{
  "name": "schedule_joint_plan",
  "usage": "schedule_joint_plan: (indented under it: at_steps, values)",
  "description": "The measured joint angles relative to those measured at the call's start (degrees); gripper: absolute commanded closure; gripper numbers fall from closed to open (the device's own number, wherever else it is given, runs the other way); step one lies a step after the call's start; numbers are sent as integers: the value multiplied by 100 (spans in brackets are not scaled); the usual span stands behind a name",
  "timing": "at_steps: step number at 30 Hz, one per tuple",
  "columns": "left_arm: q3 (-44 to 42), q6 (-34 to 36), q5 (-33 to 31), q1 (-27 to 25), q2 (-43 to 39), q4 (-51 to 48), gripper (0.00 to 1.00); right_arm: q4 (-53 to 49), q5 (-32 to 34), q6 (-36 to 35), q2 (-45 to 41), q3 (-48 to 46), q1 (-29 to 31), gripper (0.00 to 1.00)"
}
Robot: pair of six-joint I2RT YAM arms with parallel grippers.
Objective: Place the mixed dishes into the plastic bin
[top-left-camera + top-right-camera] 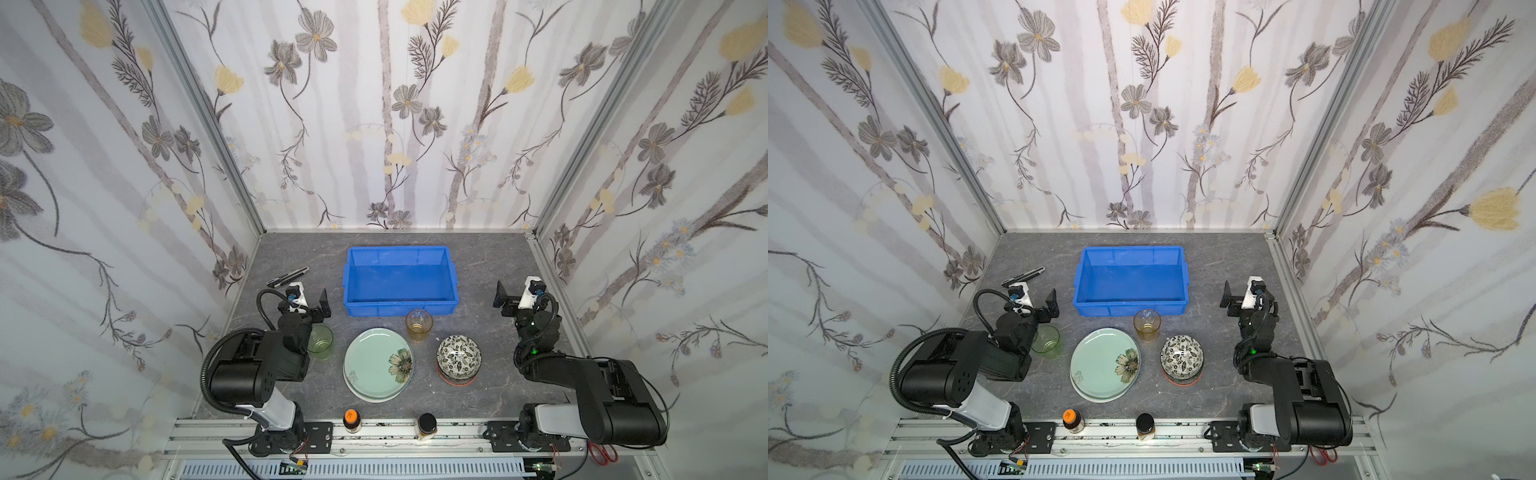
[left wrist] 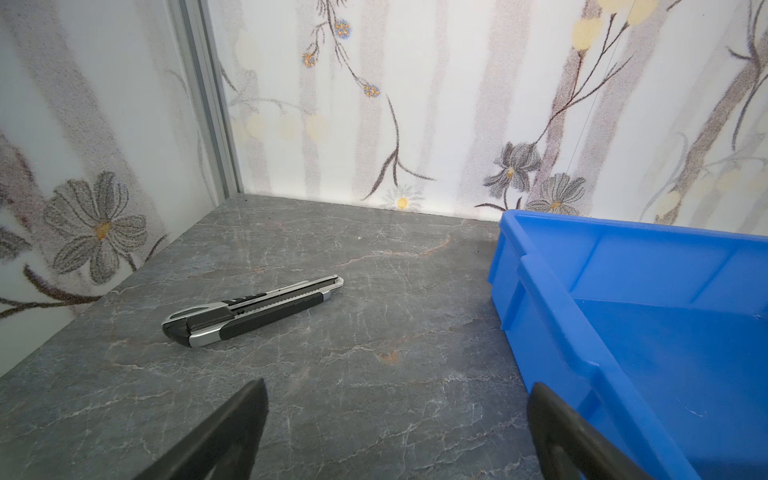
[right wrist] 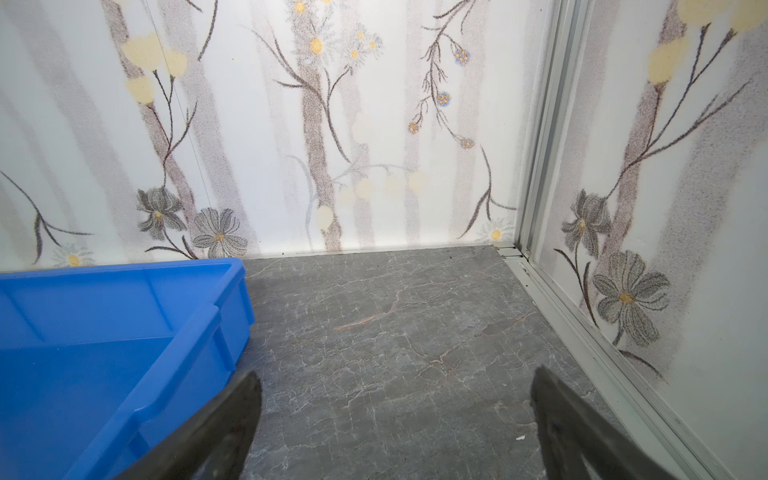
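Knife: utility knife (image 2: 253, 309) lies flat on the table (image 2: 374, 249) at far left, apart from the bin
Left gripper (image 2: 397, 388): fingers spread wide, holding nothing, beside the bin's left end
Green tumbler (image 1: 321, 341): upright, we see it near the plates
Blue plastic bin (image 1: 399, 249): back middle; we find every dish outside it, in front
Plates: pale green flowered plate (image 1: 374, 361) tops a stack
Amber tumbler (image 1: 419, 325): upright, just before the bin's front wall
Bowls: leaf-patterned bowl (image 1: 458, 357) sits on an orange-rimmed bowl (image 1: 457, 383)
Right gripper (image 3: 397, 376): fingers wide, empty, right of the bin
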Motion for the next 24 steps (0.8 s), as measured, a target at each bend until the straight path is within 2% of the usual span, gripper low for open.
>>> schedule_joint_plan:
  at_steps: [5,14,21,24]
  values:
    - [9,-2,-15,4,0,-2,0,0,0,0,0,0,0,0]
    - [9,-310,-938,9,0,-2,0,0,0,0,0,0,0,0]
    - [52,-326,-951,9,-26,-59,0,0,0,0,0,0,0,0]
    - [120,-352,-1086,9,-334,-367,0,2,0,0,0,-2,-2,0]
